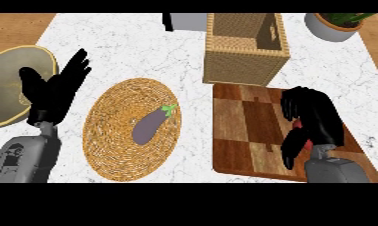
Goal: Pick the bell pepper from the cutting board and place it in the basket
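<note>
Right hand (pixel 314 120) sits over the cutting board (pixel 244 130), fingers curled round a red pepper (pixel 297 125), mostly hidden. Basket (pixel 246 50) stands just beyond the board. Left hand (pixel 55 90) rests with straight fingers at the left. An eggplant (pixel 153 124) lies on a woven mat (pixel 125 160) on the worktop (pixel 133 45).

No readable text, label, brand, number or sign on anything in view.

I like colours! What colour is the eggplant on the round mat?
Purple eggplant with a green stem; head view.
</note>
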You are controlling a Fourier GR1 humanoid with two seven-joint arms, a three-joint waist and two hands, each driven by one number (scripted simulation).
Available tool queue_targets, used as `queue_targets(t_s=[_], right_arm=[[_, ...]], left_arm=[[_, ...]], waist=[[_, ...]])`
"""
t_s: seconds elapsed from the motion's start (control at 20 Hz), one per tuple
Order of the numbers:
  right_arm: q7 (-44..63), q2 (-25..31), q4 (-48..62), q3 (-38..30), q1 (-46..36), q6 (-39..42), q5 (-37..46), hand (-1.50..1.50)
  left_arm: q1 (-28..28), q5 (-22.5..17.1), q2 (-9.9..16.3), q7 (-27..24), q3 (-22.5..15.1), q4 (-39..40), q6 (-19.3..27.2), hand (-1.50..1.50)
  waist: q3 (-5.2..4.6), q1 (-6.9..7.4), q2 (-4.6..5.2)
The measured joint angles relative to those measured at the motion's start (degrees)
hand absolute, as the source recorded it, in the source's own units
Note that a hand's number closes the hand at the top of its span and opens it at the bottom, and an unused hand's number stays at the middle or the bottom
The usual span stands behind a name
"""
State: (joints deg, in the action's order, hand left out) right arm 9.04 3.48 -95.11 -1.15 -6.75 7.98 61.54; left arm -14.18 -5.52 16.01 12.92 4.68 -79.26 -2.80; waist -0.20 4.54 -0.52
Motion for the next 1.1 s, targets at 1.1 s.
queue_targets(t_s=[1.1], right_arm=[[49.3, -3.4, 10.0, -2.6, -38.1, -24.4, 22.2, 1.50]], left_arm=[[-5.0, 1.4, -1.9, 0.6, -4.4, 0.3, -1.7, 0.00]], waist=[[-0.60, 8.20, 2.94]])
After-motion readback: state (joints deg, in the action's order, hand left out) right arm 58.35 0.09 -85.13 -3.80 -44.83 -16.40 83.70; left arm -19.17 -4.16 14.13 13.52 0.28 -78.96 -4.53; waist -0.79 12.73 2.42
